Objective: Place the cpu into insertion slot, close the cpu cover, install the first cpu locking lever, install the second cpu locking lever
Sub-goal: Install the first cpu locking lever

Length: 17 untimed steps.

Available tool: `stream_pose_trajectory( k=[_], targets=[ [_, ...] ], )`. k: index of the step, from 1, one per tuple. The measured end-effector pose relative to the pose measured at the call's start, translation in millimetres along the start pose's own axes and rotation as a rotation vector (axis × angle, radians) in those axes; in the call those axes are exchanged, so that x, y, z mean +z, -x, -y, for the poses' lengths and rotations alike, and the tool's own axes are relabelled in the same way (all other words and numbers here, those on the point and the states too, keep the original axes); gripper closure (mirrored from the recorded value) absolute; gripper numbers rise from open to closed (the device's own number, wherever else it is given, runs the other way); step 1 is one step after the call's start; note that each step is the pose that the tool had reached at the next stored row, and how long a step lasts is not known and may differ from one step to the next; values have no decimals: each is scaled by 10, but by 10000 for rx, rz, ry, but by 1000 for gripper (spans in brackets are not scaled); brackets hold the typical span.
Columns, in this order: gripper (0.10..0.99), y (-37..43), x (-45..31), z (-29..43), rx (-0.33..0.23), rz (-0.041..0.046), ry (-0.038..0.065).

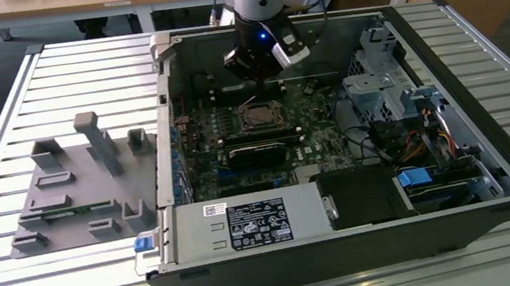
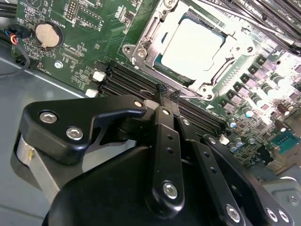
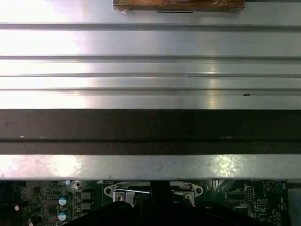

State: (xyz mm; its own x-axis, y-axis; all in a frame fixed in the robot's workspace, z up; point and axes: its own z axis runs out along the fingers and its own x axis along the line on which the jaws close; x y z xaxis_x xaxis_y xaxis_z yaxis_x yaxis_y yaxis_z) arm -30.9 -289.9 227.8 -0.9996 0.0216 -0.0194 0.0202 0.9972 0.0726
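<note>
Slatted metal forms the desk (image 1: 63, 64) on which an open computer case (image 1: 363, 246) lies, with a grey fixture plate (image 1: 77, 185) right beside it on the exterior view's left. Inside the case, the green board (image 2: 61, 56) is exposed, and the cpu (image 2: 192, 46) is seen seated in the insertion slot (image 2: 141, 54), its pale top showing through the window of the cpu cover (image 2: 214, 77), which appears to lie down over it. The hand (image 2: 168, 94) is held just beside the socket's edge, near a thin locking lever (image 2: 188, 92), with its fingers pressed together; whether the lever is actually pinched cannot be told.

A slip off the thin lever is judged the main risk, since little metal is offered to the tips; a sideways scrape could strike the memory slots (image 2: 127, 82) directly beneath. If the cover is not fully flat, a forced lever could bind.

Open room is limited: the case wall (image 3: 150, 127) stands close behind the hand, and the drive cage (image 1: 389, 91) crowds the exterior view's right.
</note>
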Motion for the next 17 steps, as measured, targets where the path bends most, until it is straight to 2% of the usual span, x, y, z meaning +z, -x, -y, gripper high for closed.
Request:
stream_pose_trajectory(
  k=[17],
  targets=[
    [980, 41, 139, -4, -1, 0, -1]
  ],
)
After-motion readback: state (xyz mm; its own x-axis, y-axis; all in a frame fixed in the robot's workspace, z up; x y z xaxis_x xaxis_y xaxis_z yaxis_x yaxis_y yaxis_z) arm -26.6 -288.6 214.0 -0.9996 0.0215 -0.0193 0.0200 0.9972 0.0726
